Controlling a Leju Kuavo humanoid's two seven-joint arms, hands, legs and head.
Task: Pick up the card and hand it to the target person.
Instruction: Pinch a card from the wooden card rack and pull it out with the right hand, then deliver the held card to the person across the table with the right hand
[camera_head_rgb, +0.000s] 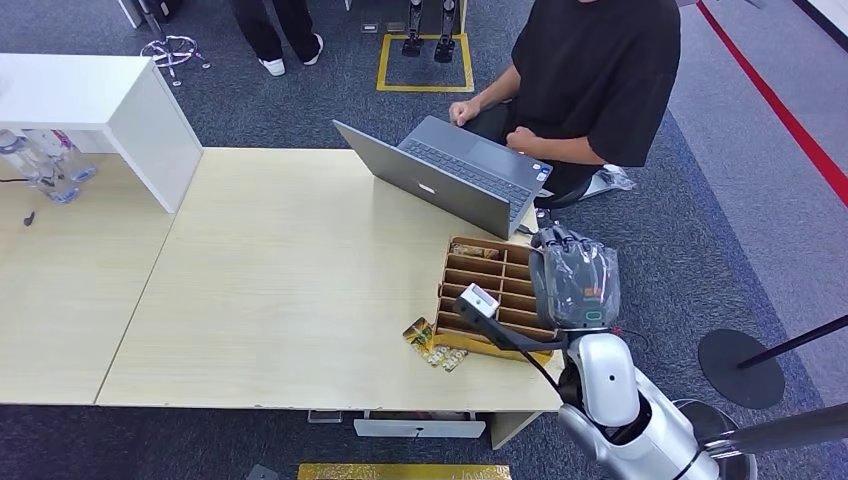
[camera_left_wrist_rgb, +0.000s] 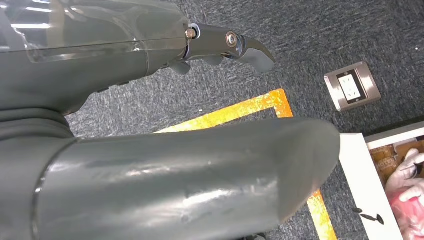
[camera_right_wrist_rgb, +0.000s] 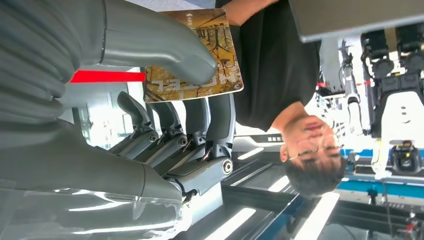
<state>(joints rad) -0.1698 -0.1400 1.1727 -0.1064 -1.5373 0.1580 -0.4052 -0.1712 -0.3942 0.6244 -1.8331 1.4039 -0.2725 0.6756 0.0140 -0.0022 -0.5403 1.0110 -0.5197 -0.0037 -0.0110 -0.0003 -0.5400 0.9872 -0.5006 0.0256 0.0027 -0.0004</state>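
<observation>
Your right hand (camera_right_wrist_rgb: 165, 95) has the card (camera_right_wrist_rgb: 200, 55) pinched between thumb and fingers (camera_right_wrist_rgb: 220, 115), raised beside the worktop (camera_head_rgb: 280, 280) toward the seated person (camera_head_rgb: 590, 70). Keep it level, extend gently past the laptop (camera_head_rgb: 450, 175), and hold until it's taken

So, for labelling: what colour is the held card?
Golden-brown card with dark print, clearest in right wrist view.

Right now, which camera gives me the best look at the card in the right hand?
The right wrist view: the card is close up, pinched under the thumb against the fingers, its printed face clear. In the head view the right hand hides it. The left wrist view faces the floor.
</observation>
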